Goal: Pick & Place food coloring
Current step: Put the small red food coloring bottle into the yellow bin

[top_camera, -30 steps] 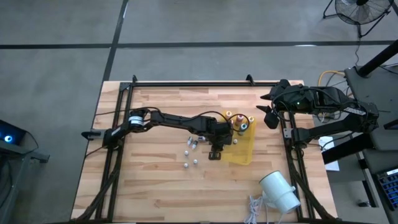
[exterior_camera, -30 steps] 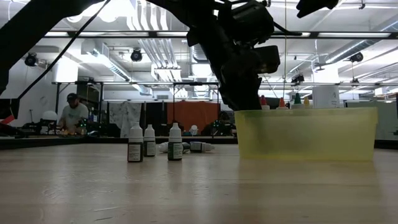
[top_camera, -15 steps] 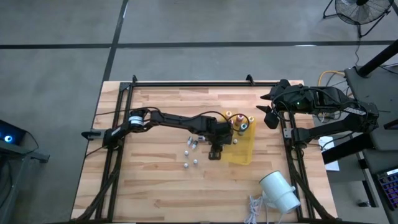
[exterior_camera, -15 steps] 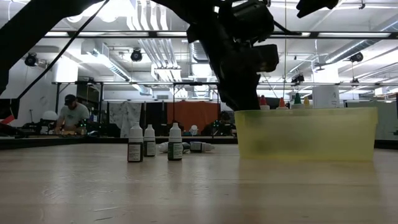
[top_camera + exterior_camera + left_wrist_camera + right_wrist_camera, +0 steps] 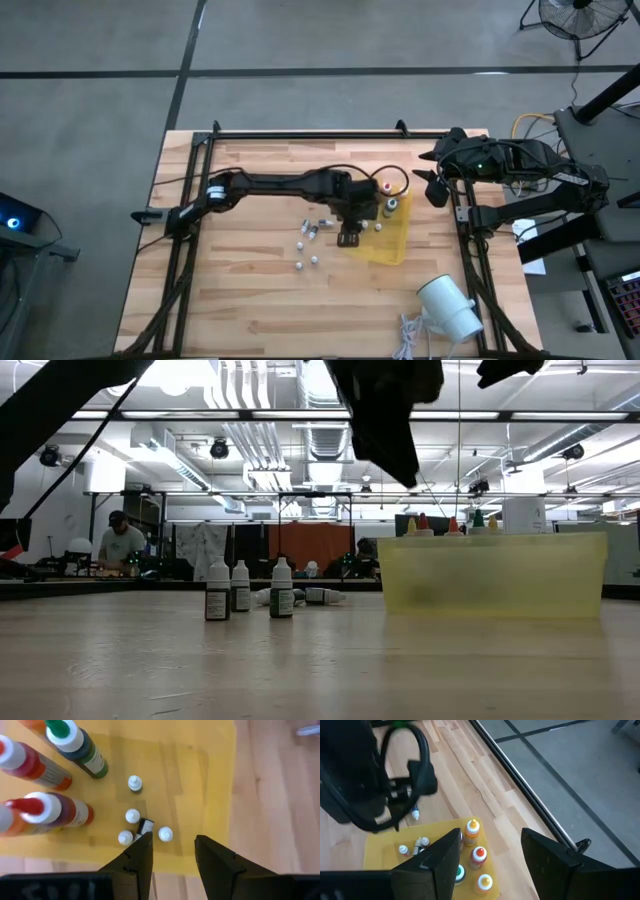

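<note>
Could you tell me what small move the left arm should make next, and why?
Probably swing the open, empty left gripper, now above the yellow translucent tray, toward the small white-capped vials left standing on the wooden table, to pick one.

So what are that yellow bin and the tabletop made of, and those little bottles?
The bin looks like translucent yellow plastic: light passes dimly through its wall. The tabletop looks like pale wood planks, with visible seams and grain. The bottles seem to be plastic too, with white caps and dark labels, though glass can't be ruled out.
</note>
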Motion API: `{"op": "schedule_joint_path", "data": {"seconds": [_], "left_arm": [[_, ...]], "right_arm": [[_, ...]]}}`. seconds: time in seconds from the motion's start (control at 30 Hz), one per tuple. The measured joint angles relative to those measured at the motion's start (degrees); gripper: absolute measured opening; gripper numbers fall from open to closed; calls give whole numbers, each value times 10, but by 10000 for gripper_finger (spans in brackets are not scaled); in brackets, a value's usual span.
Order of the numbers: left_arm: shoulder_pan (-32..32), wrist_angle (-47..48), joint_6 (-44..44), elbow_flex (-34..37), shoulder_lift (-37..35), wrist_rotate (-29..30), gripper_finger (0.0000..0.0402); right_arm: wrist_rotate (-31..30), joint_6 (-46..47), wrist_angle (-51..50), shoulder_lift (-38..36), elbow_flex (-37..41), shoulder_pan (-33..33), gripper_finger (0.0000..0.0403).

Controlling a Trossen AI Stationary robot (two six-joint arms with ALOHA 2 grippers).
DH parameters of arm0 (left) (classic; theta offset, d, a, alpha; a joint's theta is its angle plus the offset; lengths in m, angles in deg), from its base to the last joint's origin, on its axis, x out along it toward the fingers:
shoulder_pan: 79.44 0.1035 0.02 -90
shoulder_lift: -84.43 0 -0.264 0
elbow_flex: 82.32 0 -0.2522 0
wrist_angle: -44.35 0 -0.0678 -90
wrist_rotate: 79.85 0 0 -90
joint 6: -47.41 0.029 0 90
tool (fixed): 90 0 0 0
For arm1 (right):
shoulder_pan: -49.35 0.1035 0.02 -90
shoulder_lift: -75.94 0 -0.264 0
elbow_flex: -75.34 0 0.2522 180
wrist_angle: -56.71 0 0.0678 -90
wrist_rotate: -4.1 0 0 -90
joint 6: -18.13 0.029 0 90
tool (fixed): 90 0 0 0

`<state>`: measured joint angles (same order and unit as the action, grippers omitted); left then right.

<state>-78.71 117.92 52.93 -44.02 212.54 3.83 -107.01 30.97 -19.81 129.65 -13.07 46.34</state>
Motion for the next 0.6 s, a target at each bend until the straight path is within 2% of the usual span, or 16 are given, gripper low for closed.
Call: {"op": "schedule_joint_path", "data": {"seconds": [0.2, 0.6], "left_arm": [[0, 95, -10, -61, -1, 2, 117], [-5, 135, -46, -43, -34, 3, 117]], "right_arm": [[1, 0, 0, -4, 0, 0, 201], [2, 1, -1, -11, 0, 0, 201]]}}
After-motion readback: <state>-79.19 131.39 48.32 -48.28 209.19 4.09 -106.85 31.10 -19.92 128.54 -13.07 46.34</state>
